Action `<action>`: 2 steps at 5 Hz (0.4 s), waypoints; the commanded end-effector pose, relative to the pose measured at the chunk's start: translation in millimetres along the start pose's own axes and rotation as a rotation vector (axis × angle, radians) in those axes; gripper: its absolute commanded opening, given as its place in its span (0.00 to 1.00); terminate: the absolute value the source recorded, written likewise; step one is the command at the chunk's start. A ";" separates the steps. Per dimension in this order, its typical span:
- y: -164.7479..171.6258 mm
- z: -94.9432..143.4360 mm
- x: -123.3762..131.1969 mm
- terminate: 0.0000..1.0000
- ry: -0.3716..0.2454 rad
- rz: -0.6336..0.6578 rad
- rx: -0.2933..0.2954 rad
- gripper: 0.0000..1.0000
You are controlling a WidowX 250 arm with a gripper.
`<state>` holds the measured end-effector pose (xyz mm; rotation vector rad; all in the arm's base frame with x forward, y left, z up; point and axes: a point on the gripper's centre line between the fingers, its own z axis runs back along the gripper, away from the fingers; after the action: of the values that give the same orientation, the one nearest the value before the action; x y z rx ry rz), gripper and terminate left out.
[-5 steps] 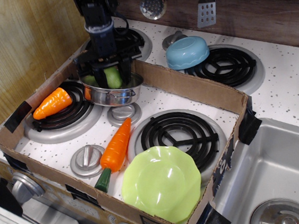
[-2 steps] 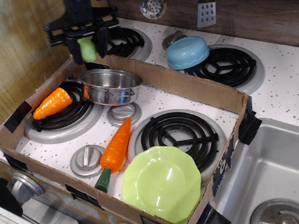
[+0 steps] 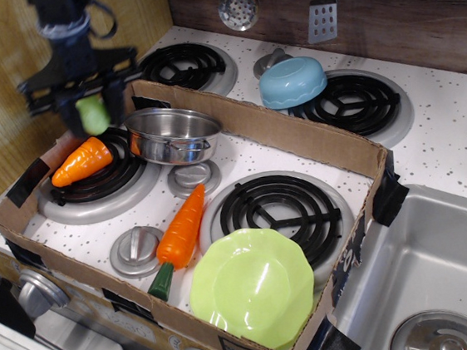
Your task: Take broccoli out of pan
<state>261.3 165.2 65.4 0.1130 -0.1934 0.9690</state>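
Now we're over a white speckled toy stovetop (image 3: 454, 131) boxed in by a cardboard frame (image 3: 296, 135), wood panelling behind, no readable writing anywhere. Up at the far-left corner the black gripper (image 3: 86, 107) clamps the smooth, stubby light-green broccoli (image 3: 92, 113) in the air. Just beside it, the shiny round steel pan (image 3: 172, 134) sits next to the black coil burner (image 3: 104, 176).

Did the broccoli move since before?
Yes. The broccoli, held in the end effector, went up out of the pan and then left; it now hangs left of the pan, above the carrot.
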 end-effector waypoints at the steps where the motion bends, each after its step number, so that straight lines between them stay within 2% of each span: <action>1: 34.3 2.8 -13.0 0.00 -0.016 0.050 -0.008 0.00; 2: 42.8 2.9 -31.8 0.00 -0.013 0.086 0.004 0.00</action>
<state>204.0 156.0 47.9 0.1095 -0.1601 1.0537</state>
